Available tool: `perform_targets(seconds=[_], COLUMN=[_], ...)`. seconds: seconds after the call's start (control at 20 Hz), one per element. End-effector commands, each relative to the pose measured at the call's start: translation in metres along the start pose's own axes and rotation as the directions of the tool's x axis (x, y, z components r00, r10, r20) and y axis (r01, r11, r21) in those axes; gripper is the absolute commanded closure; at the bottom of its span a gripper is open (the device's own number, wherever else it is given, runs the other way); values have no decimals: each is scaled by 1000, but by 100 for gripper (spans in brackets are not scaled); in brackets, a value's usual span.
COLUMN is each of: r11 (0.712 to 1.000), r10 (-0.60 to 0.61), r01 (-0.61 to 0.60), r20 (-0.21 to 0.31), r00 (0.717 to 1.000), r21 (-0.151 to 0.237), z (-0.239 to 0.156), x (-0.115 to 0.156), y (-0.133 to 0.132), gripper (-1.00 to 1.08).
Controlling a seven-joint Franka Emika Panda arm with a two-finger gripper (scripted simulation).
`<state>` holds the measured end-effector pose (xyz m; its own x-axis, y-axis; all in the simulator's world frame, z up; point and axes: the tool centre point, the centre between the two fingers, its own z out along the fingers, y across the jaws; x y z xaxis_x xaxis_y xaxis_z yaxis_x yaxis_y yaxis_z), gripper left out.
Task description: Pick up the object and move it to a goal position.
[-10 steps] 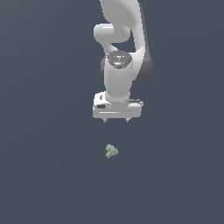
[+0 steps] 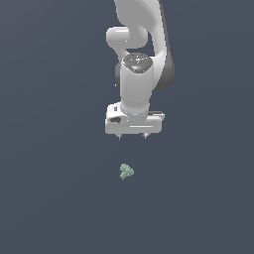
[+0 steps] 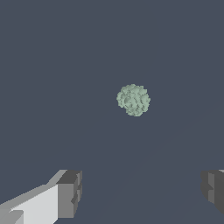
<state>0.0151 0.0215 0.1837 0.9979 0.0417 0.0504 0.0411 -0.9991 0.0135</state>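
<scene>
Now — tool (image 2: 132,136) fingers apart | hangs above object (image 2: 126,171) — not touching

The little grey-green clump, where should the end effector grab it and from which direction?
Probably straight down from above, closing across the middle of the clump. It is a small, bumpy, roughly round lump lying alone on the flat surface, with no handle or long axis to favour. The end effector hangs apart from it with its jaws spread wide, fingers far broader than the clump.

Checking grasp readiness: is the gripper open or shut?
Open: the gripper fingers stand wide apart, nothing between them, above the clump.
</scene>
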Motion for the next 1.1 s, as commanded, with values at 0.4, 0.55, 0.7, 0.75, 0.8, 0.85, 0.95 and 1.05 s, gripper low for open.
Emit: perform_targets(seconds=[0.4,0.55,0.7,0.75,0.8,0.85,0.95,1.05], r11=[999,997,991,987,983,979,966,948], r10=[39,81,137,158,182,206,259,317], r01=[-39,-81,-137,-159,-182,-206,-259,-317], r20=[-1,3,8,9,11,13,18,23], r00=[999,997,991,987,983,978,966,948], r21=[0,1,3,3,3,4,3,2], z=[3,9,15,18,21,25,32,40], x=[7,12,19,22,25,28,34,41], y=[2,4,6,7,8,9,12,14], gripper=[-92,-92,-92,-92,-92,-92,-92,-92])
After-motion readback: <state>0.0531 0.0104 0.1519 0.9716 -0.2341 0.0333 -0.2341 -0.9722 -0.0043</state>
